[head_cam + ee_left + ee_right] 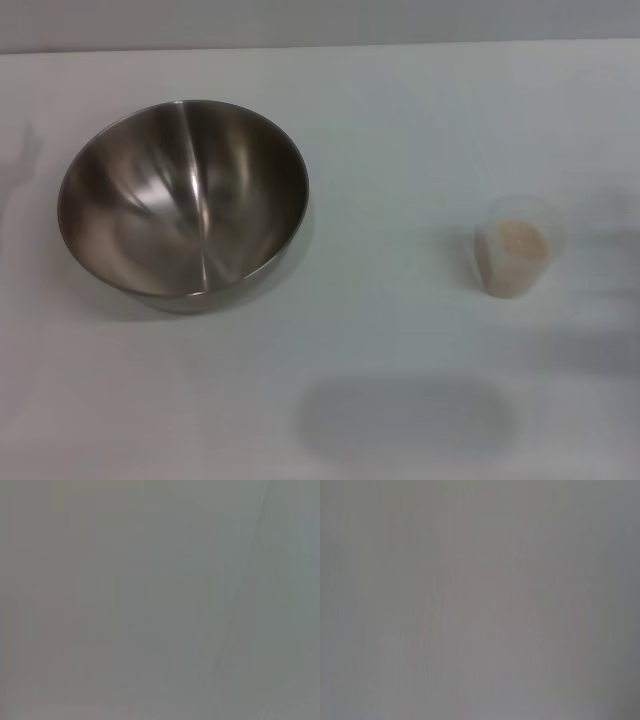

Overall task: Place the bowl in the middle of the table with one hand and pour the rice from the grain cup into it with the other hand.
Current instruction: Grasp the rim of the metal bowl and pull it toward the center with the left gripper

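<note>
From the head view I see the bowl (183, 205) at nine o'clock on the surface (400, 120), empty and left of centre, so I judge it the left arm's reach. The cup (518, 255) of rice (520, 241) stands upright at three o'clock, well apart. Neither end effector shows; grip state unknown.

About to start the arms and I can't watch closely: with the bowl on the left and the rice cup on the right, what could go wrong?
1. The steel bowl has a rounded, shiny wall; a pincer on its rim may slip or tip it while moving it to the middle of the table.
2. The grain cup is small and light, so a bump could topple it and spill the rice.
3. Neither wrist view shows anything, so the approach relies on the head view.
</note>
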